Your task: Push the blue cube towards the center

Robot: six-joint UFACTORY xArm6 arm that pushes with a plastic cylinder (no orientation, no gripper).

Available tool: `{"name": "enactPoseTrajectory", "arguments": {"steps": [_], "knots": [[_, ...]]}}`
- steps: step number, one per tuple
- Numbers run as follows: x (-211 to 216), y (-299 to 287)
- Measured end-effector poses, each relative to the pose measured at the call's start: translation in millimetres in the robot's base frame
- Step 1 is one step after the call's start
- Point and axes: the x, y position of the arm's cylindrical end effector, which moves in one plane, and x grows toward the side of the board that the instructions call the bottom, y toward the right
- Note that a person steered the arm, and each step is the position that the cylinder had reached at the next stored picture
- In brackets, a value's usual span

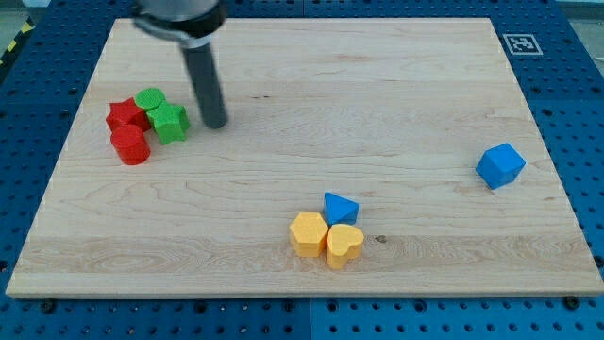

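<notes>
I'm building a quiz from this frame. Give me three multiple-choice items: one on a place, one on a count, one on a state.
1. Where is the blue cube?
A. view's right edge
B. board centre
C. view's top left

2. How many yellow blocks?
A. one
B. two
C. four

3. My tip is:
A. touching the blue cube
B. beside the green star block
C. on the yellow blocks

Answers: 1 A, it sits alone at the right; 2 B, a yellow block and a yellow heart lie together; 3 B, tip stands just right of the green star.

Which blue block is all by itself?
The blue cube, near the view's right edge, sits alone. The other blue block, a wedge-like one, touches the two yellow blocks near the view's bottom. My tip is far off by the green blocks.
</notes>
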Motion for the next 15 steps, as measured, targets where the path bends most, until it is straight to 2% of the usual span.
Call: {"name": "enactPoseTrajectory", "arguments": {"steps": [2,3,4,5,6,7,8,11,15], "knots": [[-47,213],[-48,333],[-10,433],[37,431],[98,398],[111,386],[107,381],[101,290],[78,300]]}}
